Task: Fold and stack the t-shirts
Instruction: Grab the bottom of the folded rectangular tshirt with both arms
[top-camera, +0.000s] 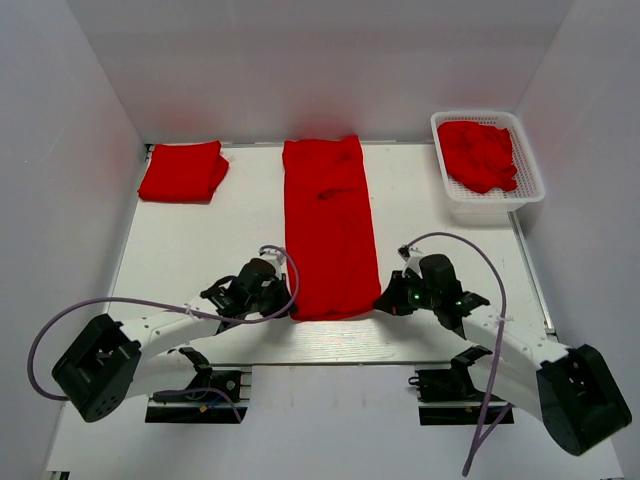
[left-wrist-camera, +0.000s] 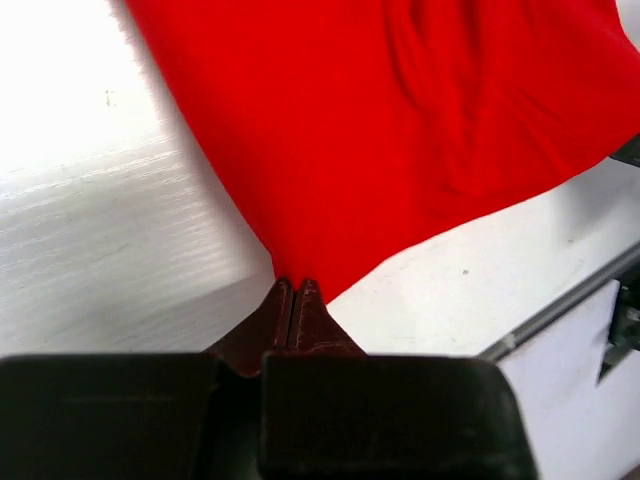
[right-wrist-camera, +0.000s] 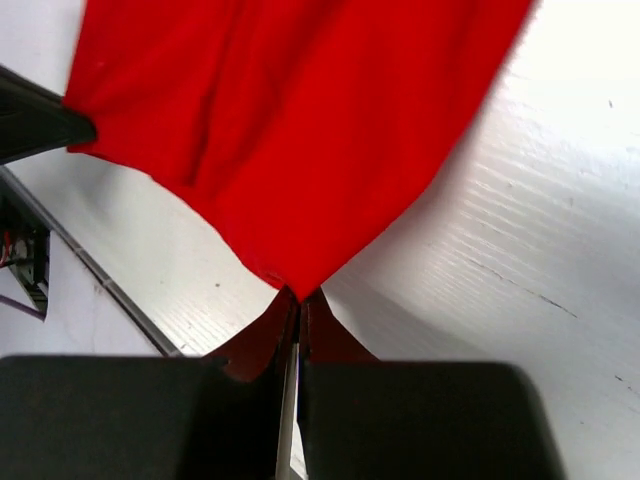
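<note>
The left end effector (top-camera: 288, 306) is pinched tight on the near-left corner of a long red t-shirt (top-camera: 328, 230), and the right end effector (top-camera: 381, 302) is pinched just as tight on its near-right corner, so the near hem runs straight between the two. From that pair of grips the shirt lies flat on the white worktop (top-camera: 230, 240) as a narrow strip folded lengthwise, stretching directly away from both end effectors towards the far edge, with a few soft wrinkles about midway along. In the left wrist view the dark fingers (left-wrist-camera: 280, 318) of the left end effector (left-wrist-camera: 293, 290) meet with no gap, and the red corner (left-wrist-camera: 400, 140) rises out from between their tips. The right wrist view shows the same for the right end effector (right-wrist-camera: 298, 300), its fingertips (right-wrist-camera: 325, 335) together on a point of red cloth (right-wrist-camera: 290, 130) that spreads away ahead of it. Far ahead of the left end effector and off to its left, a folded red t-shirt (top-camera: 183, 172) sits as a compact pile in the far corner of the worktop. Far ahead of the right end effector and off to its right stands a white mesh basket (top-camera: 533, 165) with crumpled red t-shirts (top-camera: 480, 155) heaped inside it.
</note>
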